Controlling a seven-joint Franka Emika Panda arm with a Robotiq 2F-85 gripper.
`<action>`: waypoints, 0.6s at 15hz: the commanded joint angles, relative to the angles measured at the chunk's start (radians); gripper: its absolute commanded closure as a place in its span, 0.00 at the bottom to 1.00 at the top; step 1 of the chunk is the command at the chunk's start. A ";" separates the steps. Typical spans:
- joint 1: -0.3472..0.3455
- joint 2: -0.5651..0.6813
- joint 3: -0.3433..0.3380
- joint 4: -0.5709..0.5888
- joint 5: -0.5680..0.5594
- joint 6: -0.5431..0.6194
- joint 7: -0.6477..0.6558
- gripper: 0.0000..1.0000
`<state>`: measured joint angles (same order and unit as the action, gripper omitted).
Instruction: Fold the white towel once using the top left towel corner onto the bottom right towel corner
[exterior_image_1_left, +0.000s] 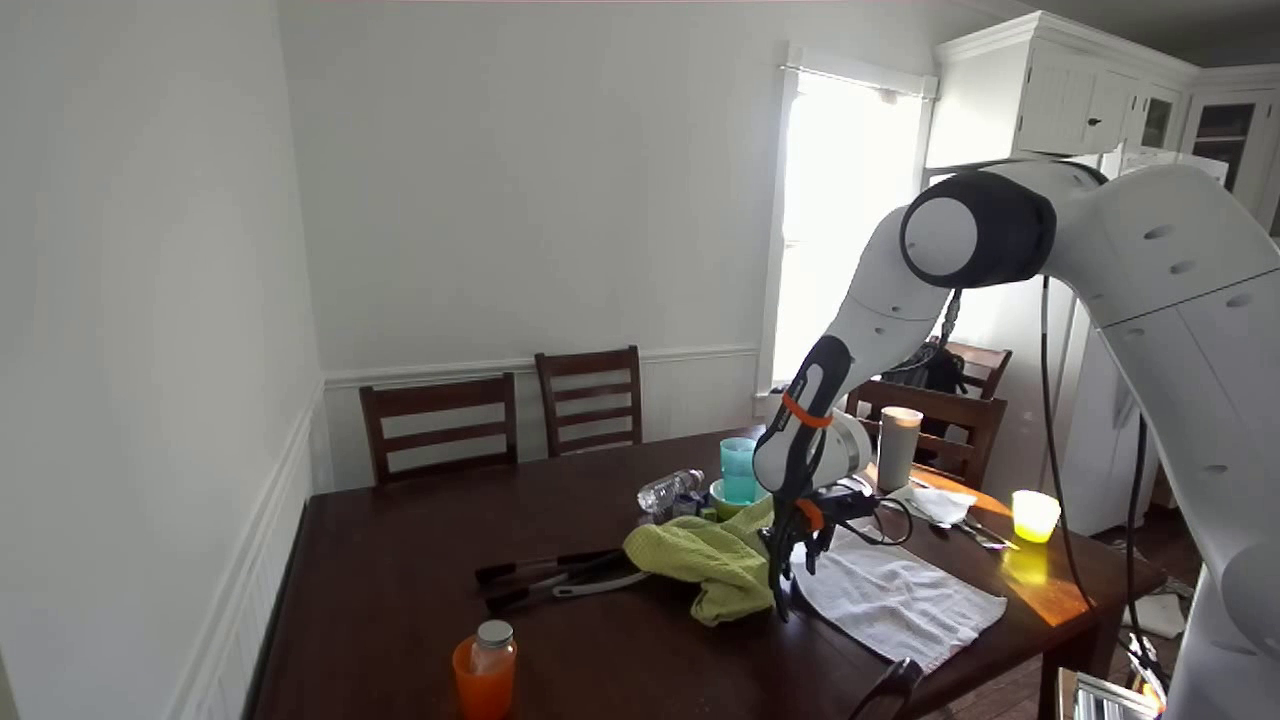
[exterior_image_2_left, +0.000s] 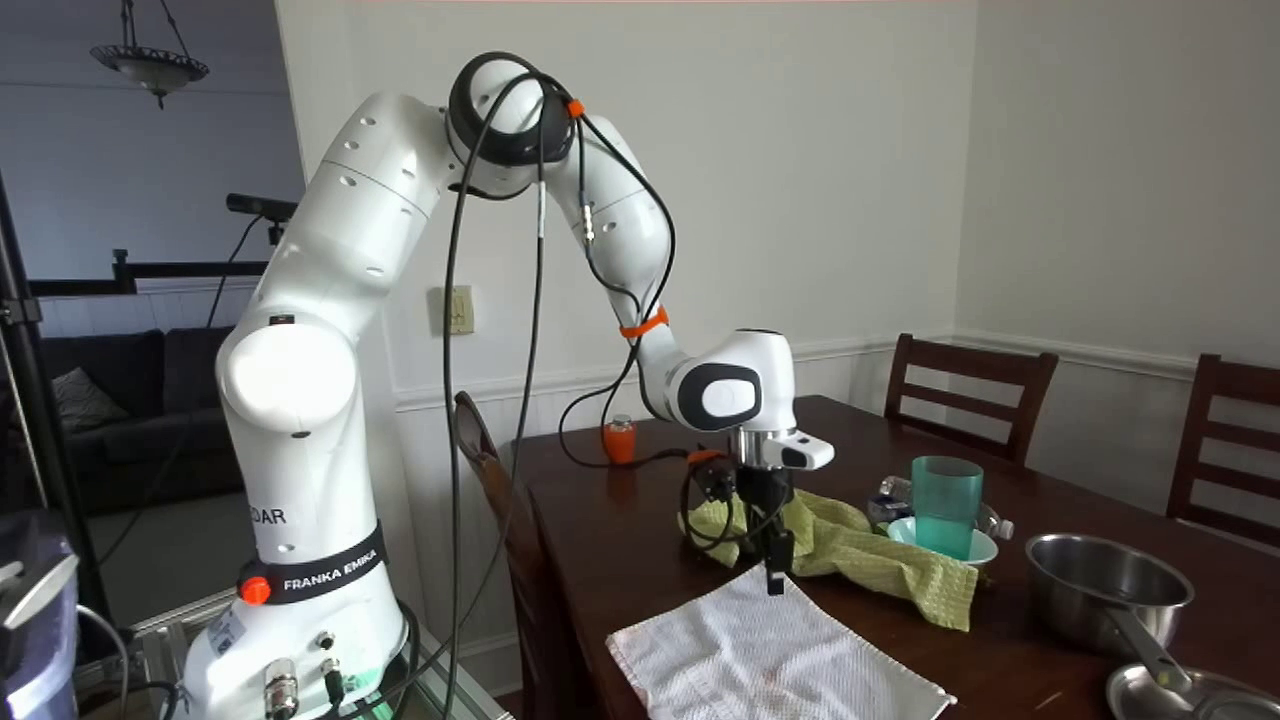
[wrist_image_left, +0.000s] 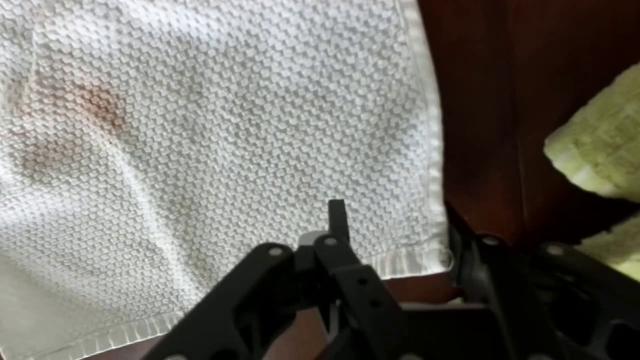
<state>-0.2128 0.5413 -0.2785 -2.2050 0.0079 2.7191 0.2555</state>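
Note:
The white towel (exterior_image_1_left: 900, 598) lies spread on the dark table, with slight wrinkles; it also shows in an exterior view (exterior_image_2_left: 760, 655). In the wrist view the white towel (wrist_image_left: 250, 125) fills the left and middle, with reddish stains and a hemmed corner at lower right. My gripper (wrist_image_left: 395, 225) is open there, one finger over the towel and the other just past its side edge, with the corner between them. In both exterior views the gripper (exterior_image_1_left: 796, 585) points down at the towel's corner beside the green cloth (exterior_image_1_left: 705, 560). Whether the fingertips touch the towel is unclear.
The green cloth (exterior_image_2_left: 850, 550) lies crumpled close to the gripper. A teal cup (exterior_image_2_left: 945, 505) in a bowl and a plastic bottle (exterior_image_1_left: 668, 490) stand behind it. A metal pot (exterior_image_2_left: 1105, 590), dark-handled utensils (exterior_image_1_left: 560, 570), an orange cup (exterior_image_1_left: 485, 685) and a yellow cup (exterior_image_1_left: 1034, 515) are also on the table.

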 joint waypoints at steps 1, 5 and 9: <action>0.017 -0.022 -0.028 -0.014 0.005 0.002 0.010 0.83; 0.031 -0.051 -0.066 -0.045 -0.020 0.021 0.010 1.00; 0.031 -0.085 -0.100 -0.085 -0.040 0.031 -0.009 0.99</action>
<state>-0.1923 0.5111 -0.3474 -2.2275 -0.0015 2.7210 0.2541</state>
